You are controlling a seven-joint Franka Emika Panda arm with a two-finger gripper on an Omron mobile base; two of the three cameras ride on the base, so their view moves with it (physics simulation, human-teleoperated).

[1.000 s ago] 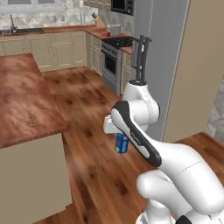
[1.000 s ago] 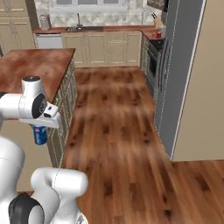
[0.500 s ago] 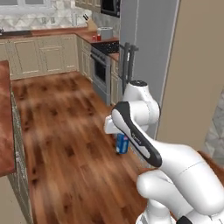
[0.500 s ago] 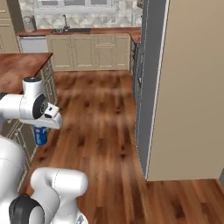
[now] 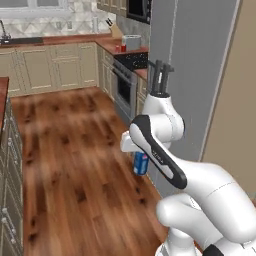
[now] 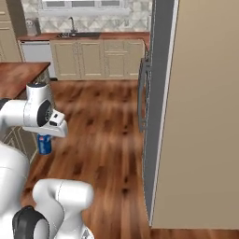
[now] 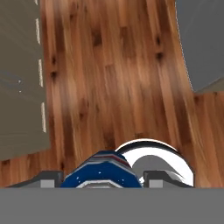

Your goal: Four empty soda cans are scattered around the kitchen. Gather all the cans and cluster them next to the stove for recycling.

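A blue soda can [image 5: 141,164] hangs upright above the wooden floor, and my gripper [image 5: 140,156] is shut on it from above. From the right base view the same can [image 6: 45,144] shows below the white hand. In the hand view its blue top [image 7: 103,171] sits between the two fingertips [image 7: 49,177]. The stove [image 5: 129,75], with black cooktop and grey front, stands ahead along the right wall. A small red can [image 5: 118,48] stands on the counter just beyond the stove.
A tall grey fridge [image 5: 195,75] and a beige wall panel [image 6: 205,116] rise close on the right. The wooden island [image 6: 18,77] is at the left. Cream cabinets and a sink [image 6: 77,35] line the far wall. Open floor [image 5: 75,150] lies between.
The whole picture has shifted as the base moved: the island slid off to the left and the fridge came close. The arm holds the same pose with the blue can.
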